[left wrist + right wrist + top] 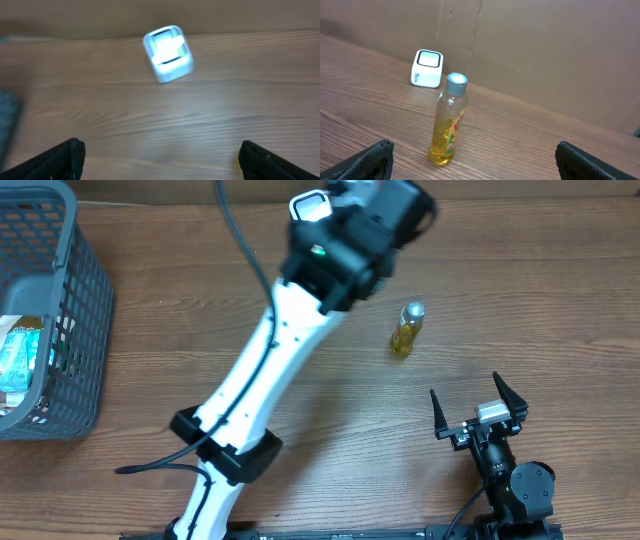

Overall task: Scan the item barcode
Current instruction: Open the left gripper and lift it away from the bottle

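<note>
though small, the bottle point(448, 122) stands upright, silver-capped, yellow-filled.

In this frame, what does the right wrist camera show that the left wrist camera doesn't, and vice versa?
Only the right wrist view shows the bottle, upright, with yellow liquid and a silver cap. Only the left wrist view shows a dark blurred shape at its left edge; what it is cannot be told. Both show the white scanner on the wooden table; the right end effector and left end effector each appear open and empty.
</note>
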{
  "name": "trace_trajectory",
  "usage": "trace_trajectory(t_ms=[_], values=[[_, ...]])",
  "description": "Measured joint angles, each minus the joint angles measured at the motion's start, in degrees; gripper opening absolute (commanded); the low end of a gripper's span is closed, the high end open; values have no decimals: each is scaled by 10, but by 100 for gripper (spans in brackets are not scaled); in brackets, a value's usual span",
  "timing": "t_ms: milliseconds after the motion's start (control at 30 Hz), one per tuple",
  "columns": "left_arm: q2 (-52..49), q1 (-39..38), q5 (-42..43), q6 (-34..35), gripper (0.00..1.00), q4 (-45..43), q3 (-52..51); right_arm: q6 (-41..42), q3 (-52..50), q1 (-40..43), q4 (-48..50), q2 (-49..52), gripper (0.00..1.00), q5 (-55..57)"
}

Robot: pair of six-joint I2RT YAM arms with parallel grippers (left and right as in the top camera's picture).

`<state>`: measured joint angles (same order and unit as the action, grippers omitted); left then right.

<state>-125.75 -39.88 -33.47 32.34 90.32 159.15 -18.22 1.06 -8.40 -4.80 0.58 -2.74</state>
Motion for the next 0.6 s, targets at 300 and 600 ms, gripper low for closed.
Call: trace_trajectory(t_ms=[300,600], values=[[2,103,-11,-6,99,61,0,0,0,0,0,0,100,0],[2,146,9,-8,100,62,0,0,0,0,0,0,100,0]])
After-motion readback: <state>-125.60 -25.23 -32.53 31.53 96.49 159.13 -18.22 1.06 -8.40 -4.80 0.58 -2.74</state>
